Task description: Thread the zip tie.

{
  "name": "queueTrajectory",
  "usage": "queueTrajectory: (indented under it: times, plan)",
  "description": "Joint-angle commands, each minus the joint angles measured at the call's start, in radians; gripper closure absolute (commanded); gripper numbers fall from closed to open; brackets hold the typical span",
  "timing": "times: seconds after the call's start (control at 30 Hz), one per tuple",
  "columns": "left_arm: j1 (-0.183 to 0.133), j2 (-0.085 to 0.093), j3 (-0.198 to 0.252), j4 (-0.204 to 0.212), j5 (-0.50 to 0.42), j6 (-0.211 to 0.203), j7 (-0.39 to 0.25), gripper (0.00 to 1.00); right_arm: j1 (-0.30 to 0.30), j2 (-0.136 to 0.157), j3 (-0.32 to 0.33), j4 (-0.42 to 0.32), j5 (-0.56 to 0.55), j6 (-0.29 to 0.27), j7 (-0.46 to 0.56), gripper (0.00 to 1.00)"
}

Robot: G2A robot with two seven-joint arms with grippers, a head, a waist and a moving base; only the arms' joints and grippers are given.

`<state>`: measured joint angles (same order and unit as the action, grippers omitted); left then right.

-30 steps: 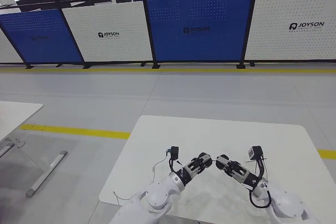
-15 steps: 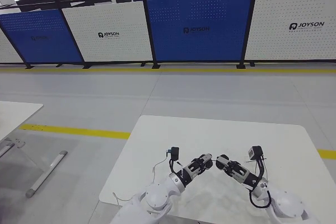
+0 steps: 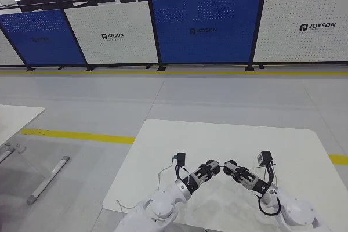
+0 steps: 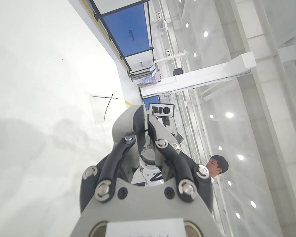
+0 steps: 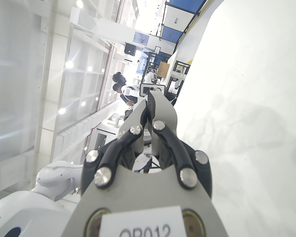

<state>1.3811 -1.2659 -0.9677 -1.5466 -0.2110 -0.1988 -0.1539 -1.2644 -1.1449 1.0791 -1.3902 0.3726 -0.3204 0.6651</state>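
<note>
Zip tie (image 4: 137,131): a thin black strip, seen in the left wrist view as a short length crossing the tips of the left gripper (image 4: 145,120), raised above the table and not resting on it. The left gripper's jaws are drawn together to a narrow slit but do not pinch the strip between the pads; how far the strip runs on past the fingers cannot be made out. Right gripper (image 5: 149,101): jaws closed, the black ribbed pads pressed face to face along their length; no strip can be told between them, so whether it grips the tie is uncertain. In the top view the left gripper (image 3: 214,166) and the right gripper (image 3: 227,167) point at each other tip to tip, just beside one another, over the near half of the white table (image 3: 180,139), about midway between its left and right edges; the two forearms slant inward from the near edge to form a shallow inverted V. Loose ties (image 4: 108,103): two more black strips lie flat on the tabletop, crossed over one another, just beside the right gripper and well in from the right edge. The far half of the tabletop is plain white surface.
</note>
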Motion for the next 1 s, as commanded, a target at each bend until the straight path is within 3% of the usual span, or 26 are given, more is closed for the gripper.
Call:
queueTrajectory:
  times: [0.0, 0.4, 0.43, 0.5, 0.57, 0.83, 0.97]
  plan:
    - [0.001, 0.000, 0.001, -0.002, 0.003, -0.003, 0.001, 1.00, 0.000, 0.000, 0.000, 0.000, 0.000, 0.000, 0.000, 1.00]
    - [0.012, 0.000, -0.005, -0.018, 0.020, -0.003, 0.008, 1.00, -0.015, -0.001, 0.010, -0.024, -0.013, 0.019, -0.019, 1.00]
    - [0.013, 0.000, -0.006, -0.018, 0.015, 0.000, 0.009, 0.94, -0.017, -0.001, 0.011, -0.025, -0.014, 0.019, -0.019, 1.00]
    - [0.014, 0.000, -0.008, -0.019, 0.009, 0.003, 0.006, 0.67, -0.018, -0.002, 0.013, -0.027, -0.015, 0.019, -0.019, 1.00]
    - [0.015, 0.001, -0.011, -0.019, 0.005, 0.001, 0.000, 0.54, -0.020, -0.002, 0.015, -0.028, -0.015, 0.020, -0.019, 1.00]
    - [0.021, 0.002, -0.017, -0.021, 0.006, -0.003, -0.015, 0.64, -0.021, -0.005, 0.018, -0.027, -0.018, 0.021, -0.016, 1.00]
    - [0.021, 0.002, -0.018, -0.017, 0.007, -0.007, -0.018, 0.89, -0.021, -0.007, 0.020, -0.026, -0.019, 0.021, -0.016, 1.00]
